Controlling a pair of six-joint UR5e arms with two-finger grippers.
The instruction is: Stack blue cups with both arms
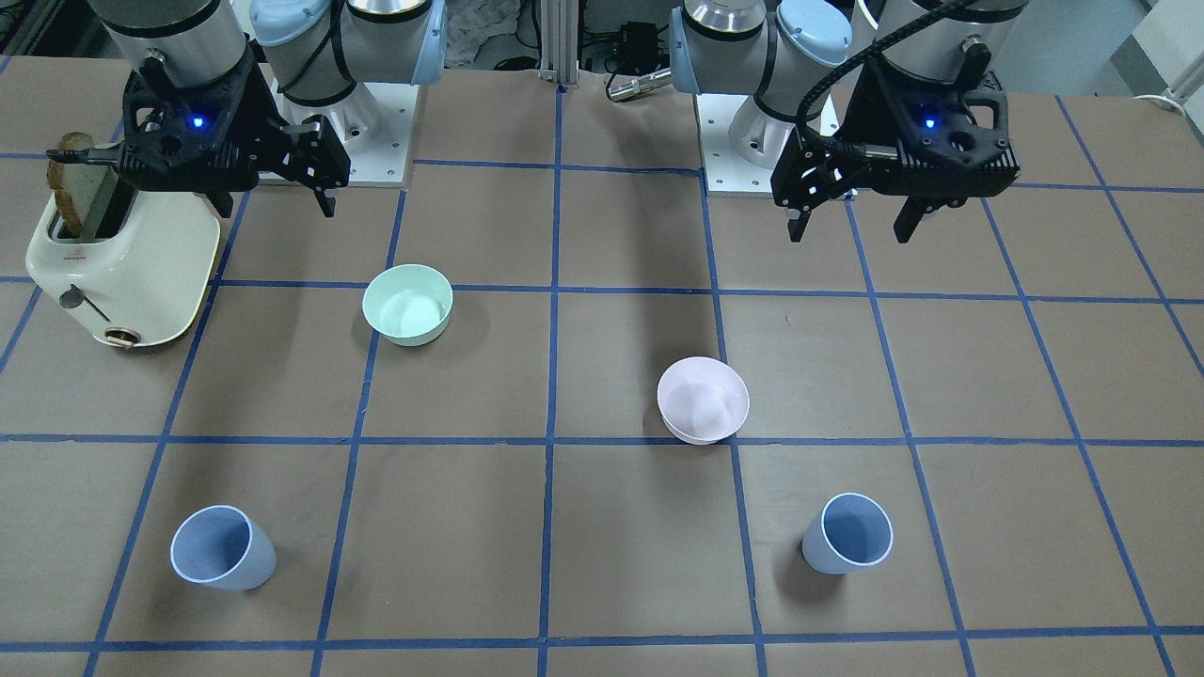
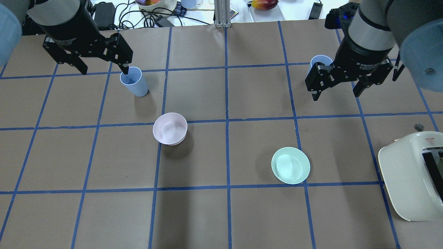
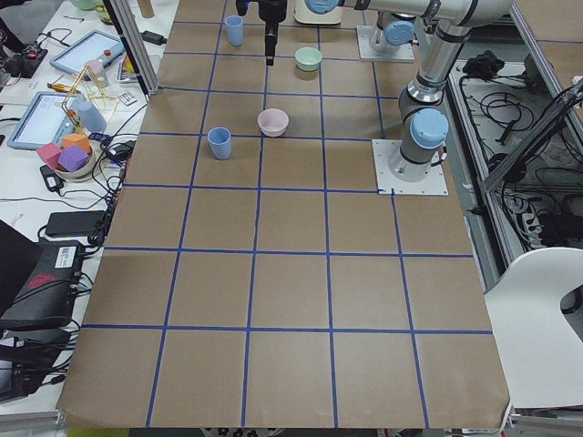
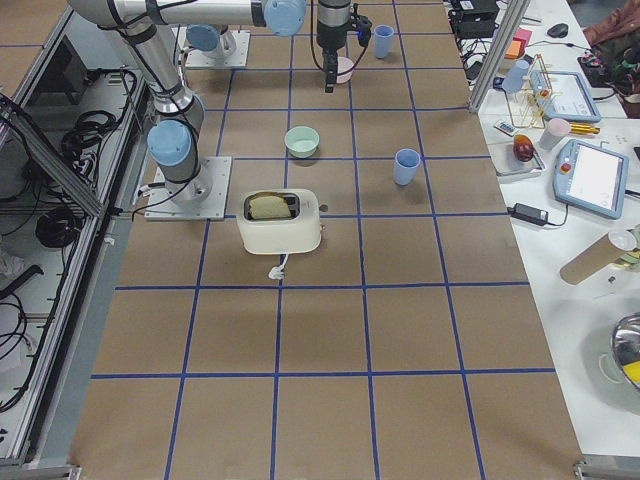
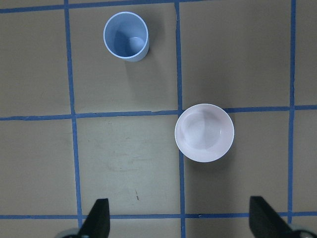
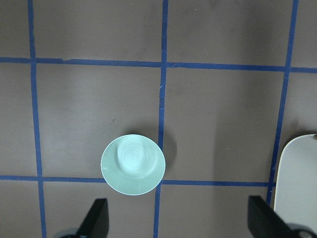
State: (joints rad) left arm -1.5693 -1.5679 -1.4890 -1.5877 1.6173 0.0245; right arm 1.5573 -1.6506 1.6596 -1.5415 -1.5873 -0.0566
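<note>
Two pale blue cups stand upright on the table's far side, well apart. One cup [image 2: 133, 82] [image 1: 847, 534] is on my left side and shows in the left wrist view [image 5: 126, 35]. The other cup [image 2: 319, 61] [image 1: 223, 548] is on my right side, partly hidden behind the right gripper in the overhead view. My left gripper [image 2: 104, 71] [image 1: 851, 230] [image 5: 179, 223] is open and empty, high above the table. My right gripper [image 2: 335, 95] [image 1: 276, 207] [image 6: 176, 223] is also open, empty and high.
A pale pink bowl [image 2: 170, 128] [image 5: 204, 132] sits left of centre. A mint-green bowl [image 2: 290, 165] [image 6: 132, 164] sits right of centre. A cream toaster [image 2: 412, 173] [image 1: 122, 263] with toast stands at my right edge. Clutter lies beyond the far edge.
</note>
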